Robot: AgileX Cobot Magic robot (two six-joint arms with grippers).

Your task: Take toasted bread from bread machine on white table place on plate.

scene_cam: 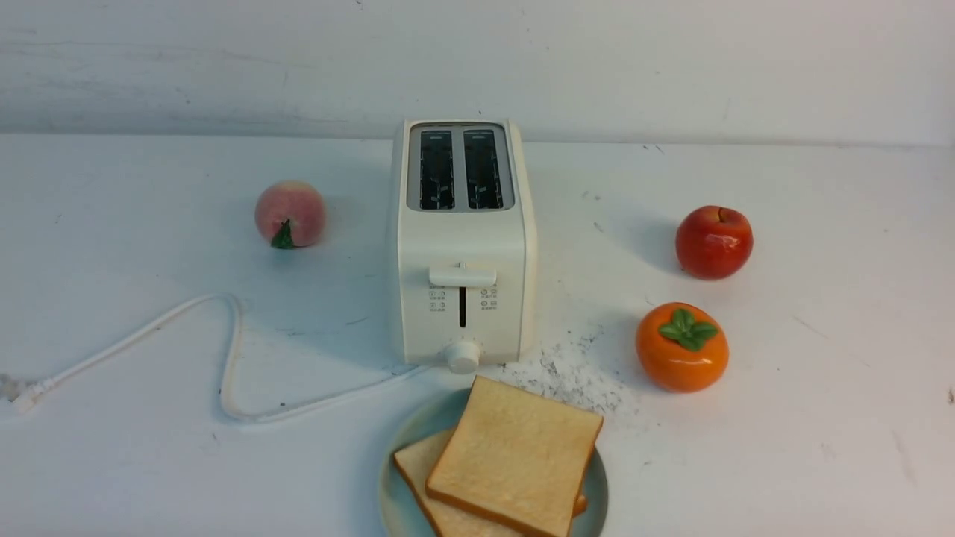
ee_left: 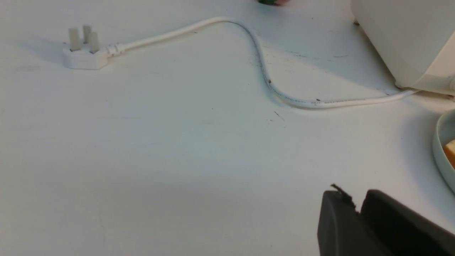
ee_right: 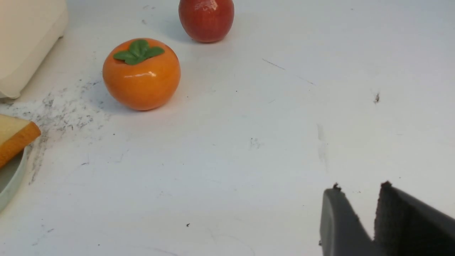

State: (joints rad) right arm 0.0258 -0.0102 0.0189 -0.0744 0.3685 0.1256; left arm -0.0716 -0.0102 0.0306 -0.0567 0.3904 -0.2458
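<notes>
Nearest us, our left gripper point(ee_left: 359, 202) shows fingers nearly together and our right gripper point(ee_right: 357, 199) slightly apart, both holding nothing; beyond them both toasted bread point(scene_cam: 515, 455) slices overlap on the plate point(scene_cam: 392, 477), where the overhanging top slice could slide off if we nudged it.

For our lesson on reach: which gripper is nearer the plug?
Left. The left gripper hovers on the plug's side of the toaster; the right gripper is opposite, near the persimmon.
</notes>
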